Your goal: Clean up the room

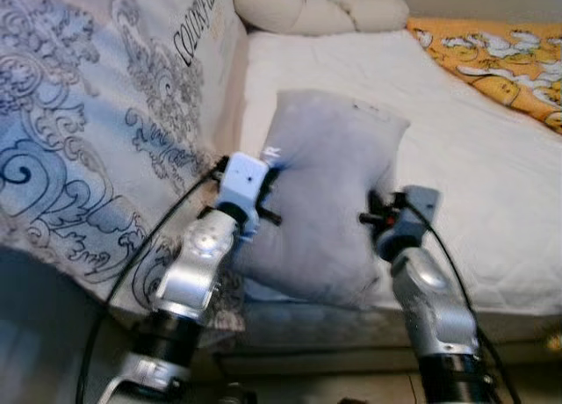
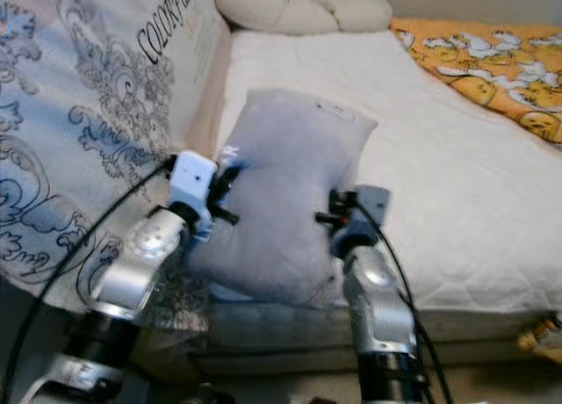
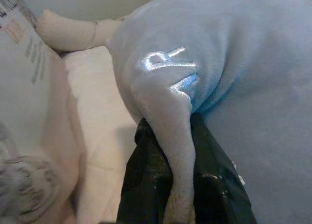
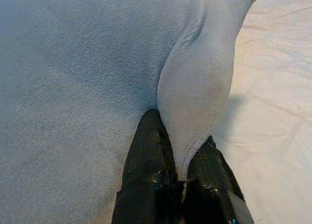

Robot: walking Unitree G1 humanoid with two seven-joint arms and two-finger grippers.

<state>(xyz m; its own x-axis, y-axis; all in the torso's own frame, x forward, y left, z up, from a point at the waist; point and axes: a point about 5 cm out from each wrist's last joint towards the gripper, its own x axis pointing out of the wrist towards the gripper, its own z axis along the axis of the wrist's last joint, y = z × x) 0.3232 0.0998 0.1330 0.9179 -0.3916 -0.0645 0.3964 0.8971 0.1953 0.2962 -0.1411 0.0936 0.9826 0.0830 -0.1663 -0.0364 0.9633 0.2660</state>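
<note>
The bed [image 1: 492,193], with its white quilted cover, is the biggest thing here, and the tidying looks part-way through — one grey pillow [image 1: 320,193] is held up over the bed's near edge, not yet laid down. It hangs between the two arms, its lower end reaching about to the mattress's near edge, its upper part over the white cover.

The left gripper [image 3: 168,185] is clamped on a fold at the pillow's left edge, just beneath the embroidered letters; the right gripper [image 4: 183,177] pinches a fold on the opposite edge. Both sets of black fingers are squeezed onto fabric.

What I judge is left: carry the pillow further onto the bed, probably toward the head where the cream bolster [image 1: 307,13] lies, and let go. Whether other clutter waits elsewhere in the room cannot be told.

Counted, largest first — one bed; one large patterned cushion [image 1: 97,114] with grey scrollwork and printed lettering, leaning at the bed's left side; one orange patterned blanket [image 1: 500,57] at the far right; one grey pillow; one cream bolster; two grippers
</note>
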